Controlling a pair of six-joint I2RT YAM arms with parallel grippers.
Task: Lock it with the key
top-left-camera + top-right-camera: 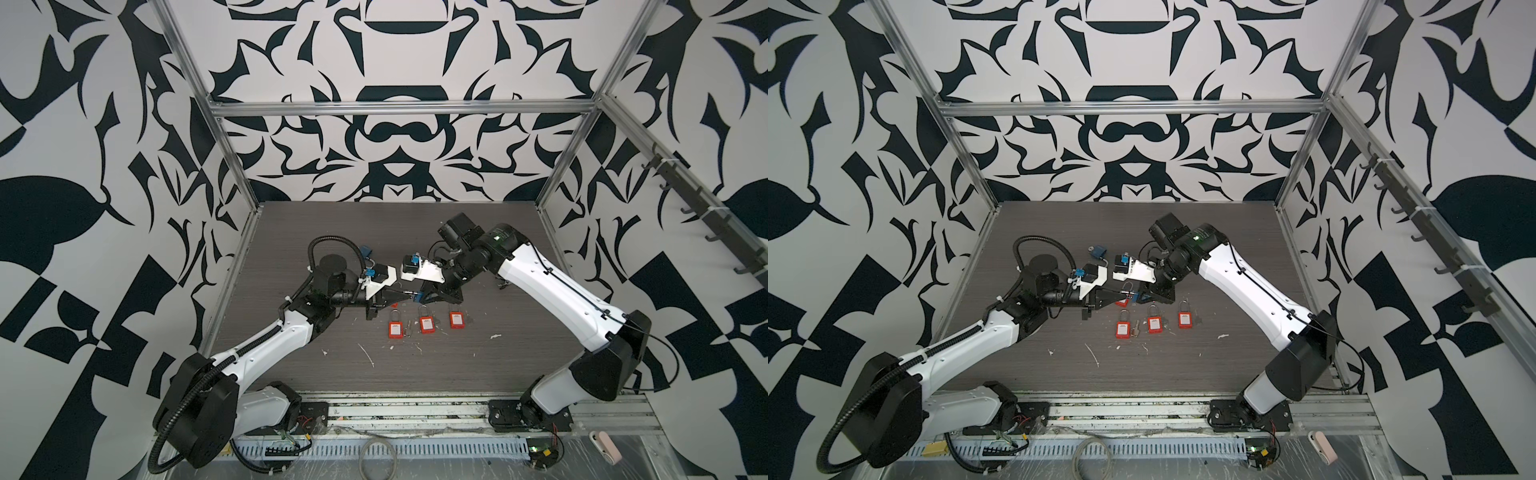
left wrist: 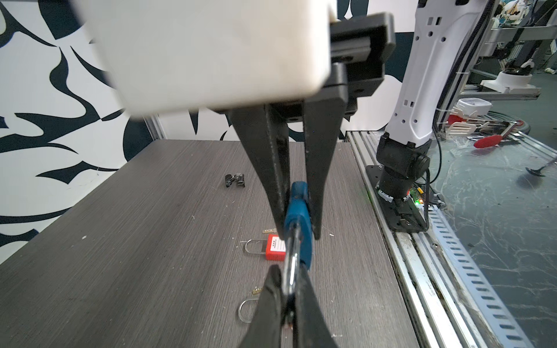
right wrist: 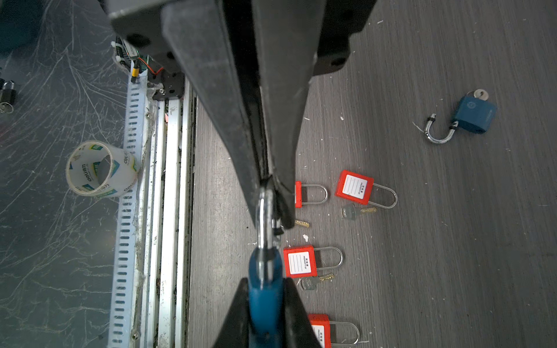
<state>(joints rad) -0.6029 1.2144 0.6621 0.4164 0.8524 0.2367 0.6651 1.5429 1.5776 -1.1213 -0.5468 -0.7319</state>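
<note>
**Blue padlock pinched between both end effectors above the bench**

The left end effector point(image 2: 288, 283) is pressed together on the silver shackle point(image 3: 265, 217) of the blue padlock point(image 2: 297, 217). Facing it tip to tip, the right end effector point(image 3: 265, 289) clamps that padlock's blue body from both sides. The padlock hangs in the air between the two of them, over the middle of the bench point(image 1: 498, 332), with the shackle pointing toward the left arm. Whether a key sits in this lock cannot be told from any view.

Just in front of the grip, three red padlocks point(image 1: 427, 324) lie flat in a row, shackles pointing toward the back wall. A fourth red padlock point(image 3: 354, 188) lies right behind the left end of that row, partly under the left end effector in both top views. Loose keys point(image 3: 357, 211) rest on the bench beside the red locks.

Farther back, well apart from the arms' meeting point, a second blue padlock point(image 3: 474, 113) lies with its shackle swung open and a key point(image 3: 480, 94) in its body.
</note>
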